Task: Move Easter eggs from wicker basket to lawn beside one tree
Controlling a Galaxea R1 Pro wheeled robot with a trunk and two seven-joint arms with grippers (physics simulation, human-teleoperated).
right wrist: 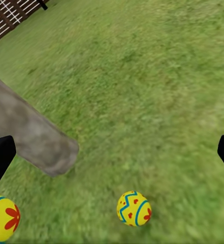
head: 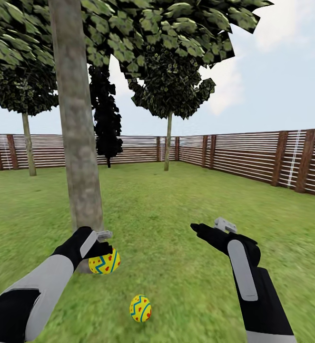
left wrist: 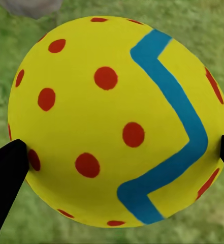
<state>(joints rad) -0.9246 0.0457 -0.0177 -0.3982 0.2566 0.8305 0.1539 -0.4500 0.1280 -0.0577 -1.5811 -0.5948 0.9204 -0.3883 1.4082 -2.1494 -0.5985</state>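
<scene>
1. Two yellow Easter eggs with red dots and blue-green zigzag bands show in the head view: one held egg [head: 104, 262] at about 8 o'clock from the picture's centre, and one lying egg [head: 140, 308] on the grass at about 6 o'clock
2. Left end effector [head: 102, 246] is clenched on the held egg; in the left wrist view the same egg [left wrist: 117, 122] sits between two black fingertips [left wrist: 7, 178] that press its opposite sides
3. That held egg hangs just beside the foot of the thick, straight, mottled grey-brown tree trunk [head: 77, 128], at about 5 o'clock from the trunk's base; I cannot tell whether it touches the ground
4. The lying egg rests on the green, slightly mottled lawn [head: 176, 209], near the trunk, at about 5 o'clock from the held egg and apart from it
5. Right end effector [head: 201, 230] is released, its black fingers spread and holding nothing, raised over the grass at about 4 o'clock from the picture's centre, well apart from both eggs
6. Right wrist view looks down between its two dark fingertips [right wrist: 0, 152] on the trunk's base [right wrist: 35, 137], the lying egg [right wrist: 134, 208] on the grass, and the held egg [right wrist: 2, 218] at the picture's edge
7. Brown horizontal-slat wooden fence [head: 252, 155] bounds the grass at the back, with a black cone-shaped tree [head: 106, 119] and two thin-trunked trees [head: 168, 95] standing before it
</scene>
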